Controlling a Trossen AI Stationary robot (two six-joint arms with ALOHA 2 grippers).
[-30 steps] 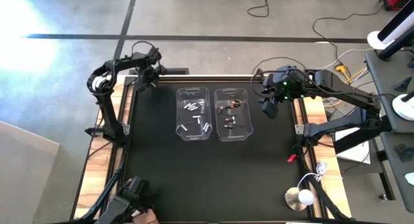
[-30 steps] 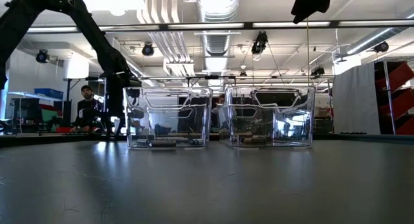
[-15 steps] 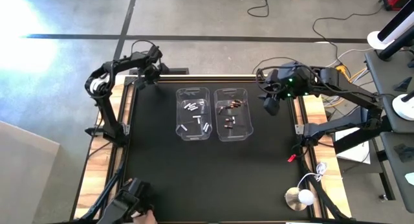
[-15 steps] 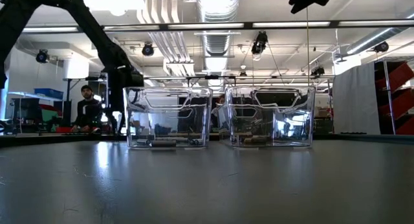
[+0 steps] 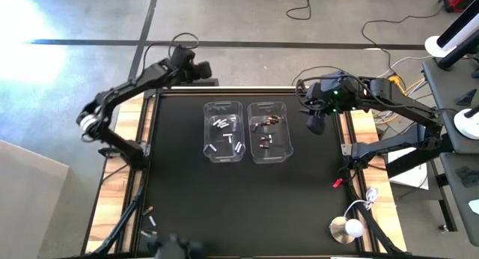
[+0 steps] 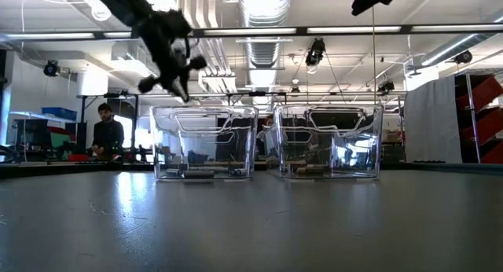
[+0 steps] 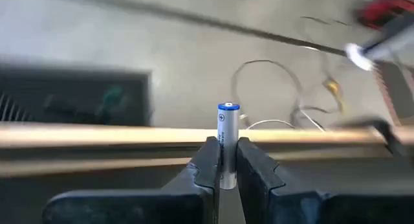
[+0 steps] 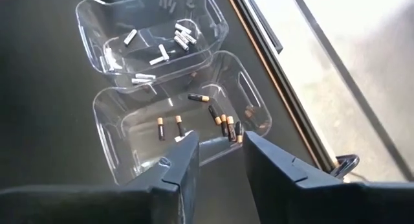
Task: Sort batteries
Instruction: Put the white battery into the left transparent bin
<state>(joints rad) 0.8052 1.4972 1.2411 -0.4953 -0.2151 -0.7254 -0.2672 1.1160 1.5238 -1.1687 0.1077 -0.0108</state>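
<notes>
The left hand point(image 5: 200, 70) is raised above the far left edge of the black worktop point(image 5: 224, 199), beyond the far end of the left bin; in the low view it hangs in the air over that bin's left side point(image 6: 174, 68). Its fingers are pressed on a single silvery-white battery point(image 7: 226, 143) with a blue cap, which stands upright between them with its upper half clear of the fingertips point(image 7: 210, 160).

On the worktop, toward its far half, two clear plastic bins sit side by side, just beside each other. The left bin point(image 5: 223, 156) holds the silvery-white batteries point(image 5: 224, 124), scattered loosely over its floor. The right bin point(image 5: 269, 157) holds the dark batteries with copper-red ends point(image 5: 266, 123), some bunched near its far end and a few toward the middle. The right wrist view looks down on both bins and shows the same split: pale cells point(image 8: 174, 36) in one, dark cells point(image 8: 223, 123) in the other.

The right hand point(image 5: 314, 123) hangs just to the right of the right bin, near the worktop's far right corner, high enough that the low view catches only its dark tip at the upper edge point(image 6: 371, 0). Its fingers point(image 8: 184, 169) stand a little apart with nothing between them.

A small red piece point(image 5: 337, 183) lies at the right edge of the worktop, nearer the front. In the room beyond, a person point(image 6: 108, 134) stands at the left.
</notes>
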